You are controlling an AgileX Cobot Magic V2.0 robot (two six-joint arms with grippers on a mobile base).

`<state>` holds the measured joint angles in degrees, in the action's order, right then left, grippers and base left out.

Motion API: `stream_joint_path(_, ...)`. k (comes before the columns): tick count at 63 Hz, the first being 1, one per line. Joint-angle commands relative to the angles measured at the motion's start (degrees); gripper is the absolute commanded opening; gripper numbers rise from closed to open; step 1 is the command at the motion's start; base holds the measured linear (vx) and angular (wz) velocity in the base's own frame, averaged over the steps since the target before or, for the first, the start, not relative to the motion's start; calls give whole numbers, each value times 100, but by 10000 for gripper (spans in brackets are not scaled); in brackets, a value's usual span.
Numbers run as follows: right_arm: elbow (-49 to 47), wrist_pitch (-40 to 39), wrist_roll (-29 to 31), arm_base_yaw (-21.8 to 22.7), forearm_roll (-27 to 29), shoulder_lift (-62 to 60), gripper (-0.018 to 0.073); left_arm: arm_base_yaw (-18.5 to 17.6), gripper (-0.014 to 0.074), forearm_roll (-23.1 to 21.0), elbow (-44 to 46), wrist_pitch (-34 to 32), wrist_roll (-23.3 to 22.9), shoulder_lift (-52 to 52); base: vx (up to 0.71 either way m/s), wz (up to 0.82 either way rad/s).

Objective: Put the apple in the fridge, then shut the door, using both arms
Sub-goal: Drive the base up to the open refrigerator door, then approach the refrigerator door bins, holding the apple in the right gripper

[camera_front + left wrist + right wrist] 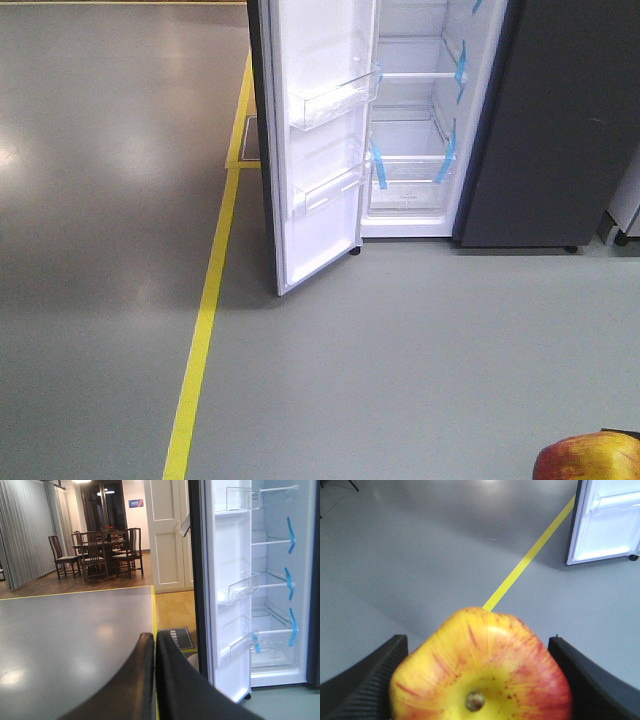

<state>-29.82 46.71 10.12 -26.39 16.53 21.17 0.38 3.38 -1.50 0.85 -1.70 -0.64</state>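
Right gripper (477, 647) clamping apple (480, 675) between both fingers, dimpled end facing wrist camera. Apple hanging above grey floor (400, 350), well apart from fridge (560, 120). Left gripper (154, 642) pointing toward fridge, fingers pressing together. Door (320, 150) standing wide open, clear bins (335, 95) showing. Yellow line (200, 330) running beside door.

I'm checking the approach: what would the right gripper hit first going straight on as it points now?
Probably the grey floor beside the yellow line; the open door lies off to the right. Depth is unclear.
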Motion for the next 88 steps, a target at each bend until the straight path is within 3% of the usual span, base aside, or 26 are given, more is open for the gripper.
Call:
stream_joint_path(1, -166, -401, 7, -9, 91, 40, 377, -40, -6, -54, -120, -391, -13, -89, 23, 5)
stream_joint_path(88, -166, -403, 7, -9, 91, 40, 377, -40, -6, -54, -120, -391, -13, -89, 19, -1)
